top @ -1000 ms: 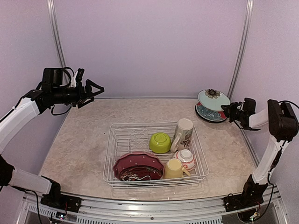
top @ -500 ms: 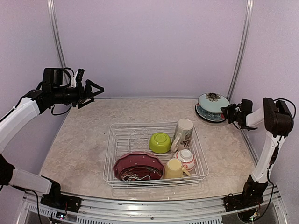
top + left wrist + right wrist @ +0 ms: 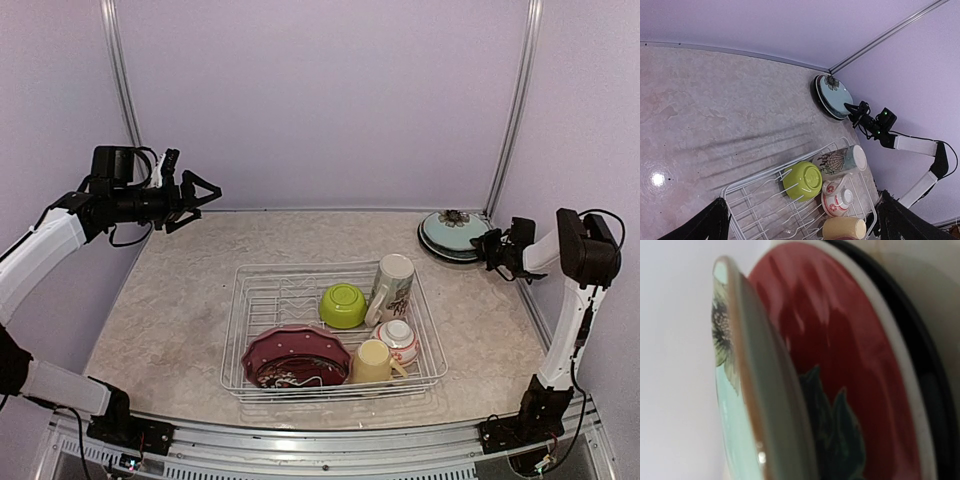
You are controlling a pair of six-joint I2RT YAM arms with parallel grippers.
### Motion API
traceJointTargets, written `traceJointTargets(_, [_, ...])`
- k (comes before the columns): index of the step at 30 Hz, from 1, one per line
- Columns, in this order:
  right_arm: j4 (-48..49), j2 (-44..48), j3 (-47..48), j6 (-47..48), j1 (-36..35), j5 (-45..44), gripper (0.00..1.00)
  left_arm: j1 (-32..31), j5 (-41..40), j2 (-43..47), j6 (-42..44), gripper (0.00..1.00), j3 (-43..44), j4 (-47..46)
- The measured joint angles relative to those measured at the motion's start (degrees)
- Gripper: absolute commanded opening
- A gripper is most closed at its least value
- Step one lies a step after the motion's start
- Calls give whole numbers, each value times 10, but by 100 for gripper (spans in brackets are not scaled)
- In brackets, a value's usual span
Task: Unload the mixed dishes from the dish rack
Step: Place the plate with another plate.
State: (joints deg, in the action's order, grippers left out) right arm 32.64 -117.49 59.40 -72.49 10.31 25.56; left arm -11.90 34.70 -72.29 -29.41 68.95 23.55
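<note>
The white wire dish rack (image 3: 237, 330) sits mid-table. It holds a lime-green bowl (image 3: 343, 305), a tall cream printed mug (image 3: 393, 284), a small white-and-red bowl (image 3: 399, 340), a pale yellow mug (image 3: 371, 362) and a dark red patterned plate (image 3: 295, 357). At the back right, my right gripper (image 3: 488, 245) is shut on the rim of a teal-green plate (image 3: 452, 224), which lies low over a black-rimmed red plate (image 3: 850, 355). My left gripper (image 3: 203, 188) hangs open high over the table's left side, far from the rack, with nothing between its fingers (image 3: 715, 225).
The lavender back and side walls close in the table. A metal corner post (image 3: 510, 110) rises just behind the stacked plates. Bare marbled tabletop (image 3: 170, 290) lies left of the rack and behind it.
My right gripper has lowered the teal-green plate from a raised tilt down onto the black-rimmed plate and shifted slightly back. The left arm has stayed still.
</note>
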Motion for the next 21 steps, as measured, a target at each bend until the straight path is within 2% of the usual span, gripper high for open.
traceJointTargets(4, [-7,-6,5,10,0,0,3,0,3,0,-1,99,0,0])
traceJointTargets(10, [-28,-9,23,28,0,1,22,3,7,0,-2,99,0,0])
traceJointTargets(13, [-35,-9,31,40,1,-1,41,3,8,0,-2,99,0,0])
traceJointTargets(16, [-62,-2,33,54,1,-6,54,3,9,0,-2,99,0,0])
traceJointTargets(21, [-129,35,38,99,1,-12,61,5,10,0,-2,99,0,-1])
